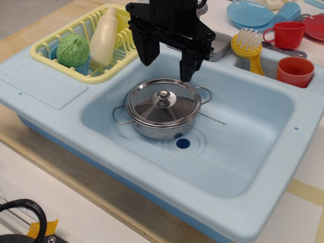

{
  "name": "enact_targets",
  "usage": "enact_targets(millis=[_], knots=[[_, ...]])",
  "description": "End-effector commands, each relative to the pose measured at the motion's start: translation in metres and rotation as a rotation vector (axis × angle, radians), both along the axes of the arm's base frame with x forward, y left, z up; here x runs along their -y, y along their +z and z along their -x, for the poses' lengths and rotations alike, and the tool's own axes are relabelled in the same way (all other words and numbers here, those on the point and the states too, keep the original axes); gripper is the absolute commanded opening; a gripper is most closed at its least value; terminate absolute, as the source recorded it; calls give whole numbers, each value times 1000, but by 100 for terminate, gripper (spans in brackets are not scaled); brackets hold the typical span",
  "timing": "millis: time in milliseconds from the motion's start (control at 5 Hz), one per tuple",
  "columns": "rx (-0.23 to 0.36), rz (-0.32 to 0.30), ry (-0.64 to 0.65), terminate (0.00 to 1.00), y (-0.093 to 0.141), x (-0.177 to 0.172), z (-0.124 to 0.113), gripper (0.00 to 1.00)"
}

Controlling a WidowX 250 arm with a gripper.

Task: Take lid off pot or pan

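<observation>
Pot (pixel 161 127) lidded (lid (pixel 163 102) seated); claw (pixel 168 61) spread wide above.

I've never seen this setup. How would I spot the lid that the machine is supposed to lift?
Find the pale blue toy sink. In its basin sits a small shiny steel pot with wire loop handles. The lid caps it: the only domed steel disc, with a small round knob at its centre.
</observation>
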State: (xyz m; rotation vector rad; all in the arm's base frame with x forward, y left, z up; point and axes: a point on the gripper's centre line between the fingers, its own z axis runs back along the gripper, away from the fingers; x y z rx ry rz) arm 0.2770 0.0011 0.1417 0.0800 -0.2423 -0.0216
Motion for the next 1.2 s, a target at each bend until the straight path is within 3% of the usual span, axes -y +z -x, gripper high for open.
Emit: enact_targets(millis=[0, 1000], knots=[[0, 0, 0, 0, 0, 0, 0, 100], [-28, 31, 52, 0, -33, -15, -2, 100]])
